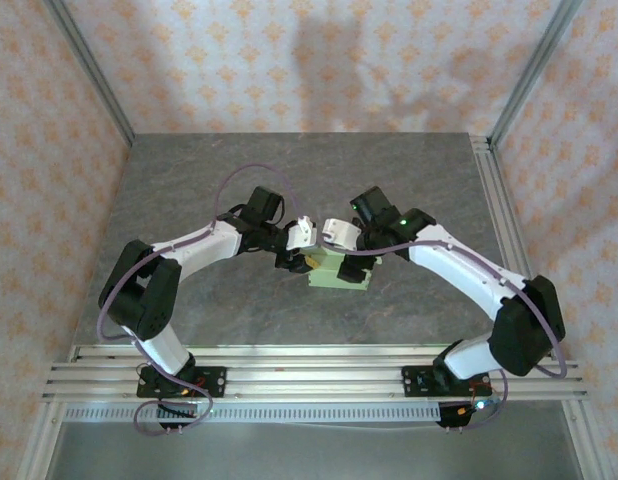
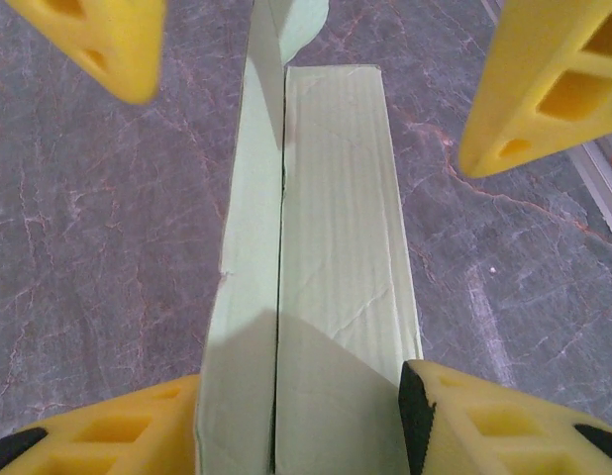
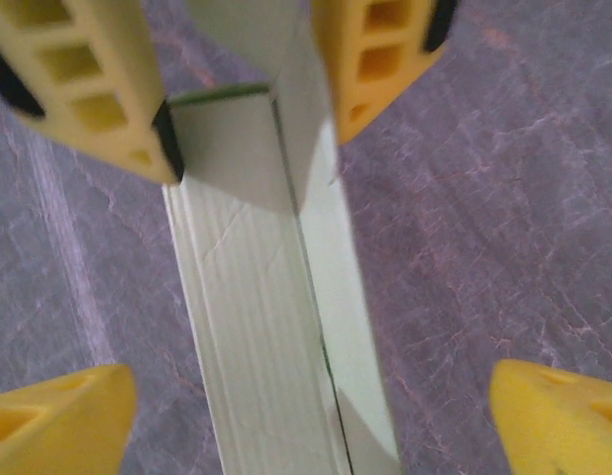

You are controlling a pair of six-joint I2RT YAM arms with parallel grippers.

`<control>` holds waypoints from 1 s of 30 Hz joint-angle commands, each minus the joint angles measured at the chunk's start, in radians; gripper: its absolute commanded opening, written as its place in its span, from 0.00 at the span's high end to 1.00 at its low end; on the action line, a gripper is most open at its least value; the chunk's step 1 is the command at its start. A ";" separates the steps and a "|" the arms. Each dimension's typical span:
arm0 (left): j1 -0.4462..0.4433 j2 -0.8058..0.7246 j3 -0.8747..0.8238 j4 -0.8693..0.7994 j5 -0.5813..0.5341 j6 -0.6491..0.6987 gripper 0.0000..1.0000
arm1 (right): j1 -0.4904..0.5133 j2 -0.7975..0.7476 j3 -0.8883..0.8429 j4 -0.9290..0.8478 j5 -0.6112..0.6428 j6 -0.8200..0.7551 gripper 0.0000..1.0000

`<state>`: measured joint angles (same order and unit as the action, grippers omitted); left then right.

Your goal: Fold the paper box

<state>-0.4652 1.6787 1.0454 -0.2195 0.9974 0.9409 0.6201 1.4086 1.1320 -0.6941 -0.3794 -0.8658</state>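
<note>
Paper box point(image 1: 341, 274): lies on the grey, stone-patterned table point(image 1: 189, 170), close to the middle, slightly toward the right edge and nearer the near edge than the far one. Pale green card, folded into a long narrow shape. From the left wrist, shows two long top panels meeting at a lengthwise seam point(image 2: 281, 247). Carries a rounded tab point(image 2: 304, 20) standing up at the end away from that camera.

Left gripper point(image 2: 301, 384): comes in from the left-edge side and clamps one short end of the box. Sets one yellow finger point(image 2: 98, 435) against each long side there, with the black pad point(image 2: 415, 406) of one finger touching the card edge. From the right wrist, same end pinched between the same two fingers. Shaded flap or end face between them, cannot tell which.

Right gripper point(image 3: 311, 368): hangs over the other end of the box, jaws spread wide. Holds both yellow fingers point(image 3: 58, 416) well apart from the card, bare table showing between each finger and the box. Grips nothing.

From above: both wrists close together over the box, arms bowed inward from the near edge.
</note>
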 commanded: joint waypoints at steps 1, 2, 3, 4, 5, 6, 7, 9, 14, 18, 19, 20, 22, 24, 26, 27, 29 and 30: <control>-0.008 0.008 -0.005 0.002 -0.010 -0.005 0.47 | -0.022 -0.070 -0.026 0.084 -0.021 0.100 0.02; -0.009 0.009 -0.003 -0.002 -0.012 -0.004 0.47 | -0.027 -0.087 -0.038 0.115 -0.016 0.155 0.01; -0.008 0.011 0.000 -0.007 -0.014 -0.002 0.47 | -0.032 -0.101 -0.046 0.140 -0.014 0.201 0.00; -0.008 0.012 0.002 -0.013 -0.017 -0.002 0.47 | -0.034 -0.118 -0.057 0.171 0.001 0.270 0.00; -0.009 0.016 0.003 -0.021 -0.018 -0.001 0.47 | -0.035 -0.132 -0.069 0.203 0.036 0.348 0.00; -0.008 0.018 0.005 -0.026 -0.019 -0.001 0.47 | -0.036 -0.142 -0.078 0.228 0.079 0.416 0.01; -0.008 0.017 0.007 -0.031 -0.020 0.000 0.47 | -0.036 -0.149 -0.084 0.237 0.135 0.503 0.03; -0.008 0.017 0.005 -0.034 -0.022 0.000 0.47 | -0.050 -0.156 -0.081 0.194 0.209 0.602 0.13; -0.010 0.018 0.002 -0.046 -0.036 -0.001 0.48 | -0.101 -0.131 -0.052 -0.013 0.231 0.701 0.33; -0.010 0.032 0.011 -0.061 -0.048 0.002 0.48 | -0.112 -0.125 -0.032 -0.091 0.236 0.699 0.45; -0.010 0.035 0.011 -0.061 -0.051 0.002 0.48 | -0.113 -0.126 -0.034 -0.100 0.234 0.683 0.48; -0.010 0.038 0.014 -0.059 -0.052 0.001 0.48 | -0.115 -0.124 -0.034 -0.112 0.228 0.669 0.50; -0.009 0.041 0.015 -0.062 -0.054 0.001 0.48 | -0.117 -0.119 -0.035 -0.130 0.218 0.634 0.53; -0.010 0.042 0.021 -0.069 -0.055 0.002 0.48 | -0.123 -0.116 -0.037 -0.139 0.187 0.607 0.57; -0.009 0.042 0.021 -0.071 -0.059 0.001 0.48 | -0.131 -0.120 -0.041 -0.140 0.168 0.581 0.59; -0.010 0.042 0.021 -0.071 -0.061 0.002 0.48 | -0.130 -0.125 -0.043 -0.139 0.161 0.569 0.58; -0.010 0.044 0.022 -0.074 -0.065 0.002 0.48 | -0.131 -0.143 -0.046 -0.123 0.149 0.561 0.52; -0.010 0.043 0.023 -0.076 -0.065 0.002 0.48 | -0.131 -0.155 -0.051 -0.110 0.140 0.558 0.51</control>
<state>-0.4652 1.6917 1.0588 -0.2401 0.9836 0.9405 0.4915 1.2846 1.0756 -0.7895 -0.2108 -0.2768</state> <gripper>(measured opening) 0.520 0.484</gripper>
